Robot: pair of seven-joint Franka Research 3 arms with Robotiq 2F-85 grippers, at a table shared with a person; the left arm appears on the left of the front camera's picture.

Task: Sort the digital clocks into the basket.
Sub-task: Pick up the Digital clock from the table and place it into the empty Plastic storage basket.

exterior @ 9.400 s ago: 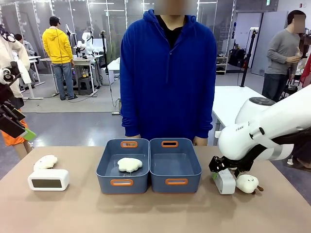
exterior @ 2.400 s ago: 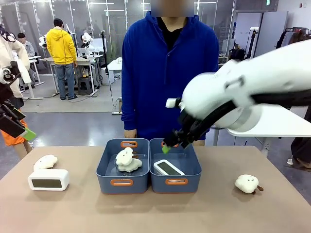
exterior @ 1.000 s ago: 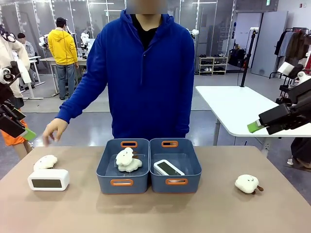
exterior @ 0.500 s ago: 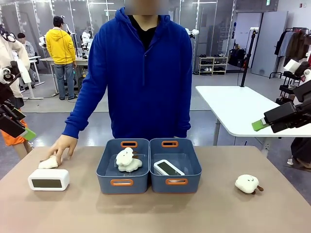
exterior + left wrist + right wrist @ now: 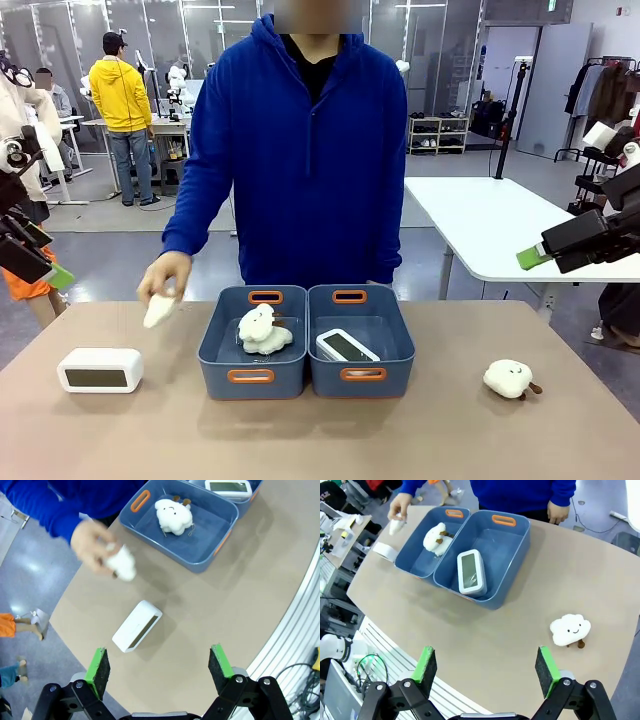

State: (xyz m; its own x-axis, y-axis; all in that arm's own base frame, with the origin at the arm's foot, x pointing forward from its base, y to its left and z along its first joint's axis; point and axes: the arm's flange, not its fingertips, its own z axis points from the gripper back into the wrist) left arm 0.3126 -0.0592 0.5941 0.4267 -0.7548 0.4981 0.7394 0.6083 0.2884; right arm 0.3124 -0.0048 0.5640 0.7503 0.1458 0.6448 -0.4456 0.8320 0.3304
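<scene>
One white digital clock (image 5: 100, 369) lies on the table at the left, dark screen facing me; it appears as a white block (image 5: 136, 632) below my open left gripper (image 5: 160, 667), which hangs high over the table's left side (image 5: 45, 268). Another clock (image 5: 347, 346) lies screen up in the right slate-blue basket (image 5: 383, 325), also seen in the right wrist view as clock (image 5: 471, 571) in basket (image 5: 507, 542). My right gripper (image 5: 487, 667) is open and empty, raised high at the far right (image 5: 545, 252).
The person's hand (image 5: 165, 275) holds a cream plush (image 5: 158, 310) in the air left of the left bin (image 5: 222, 330), which contains another plush (image 5: 264, 329). A cloud-shaped plush (image 5: 512, 379) sits on the table at the right. The table's front is bare.
The person's hand picked the plush up from beside the left clock and carried it up and right toward the bins. My left gripper has barely moved; my right gripper has risen, moved sideways and opened.
</scene>
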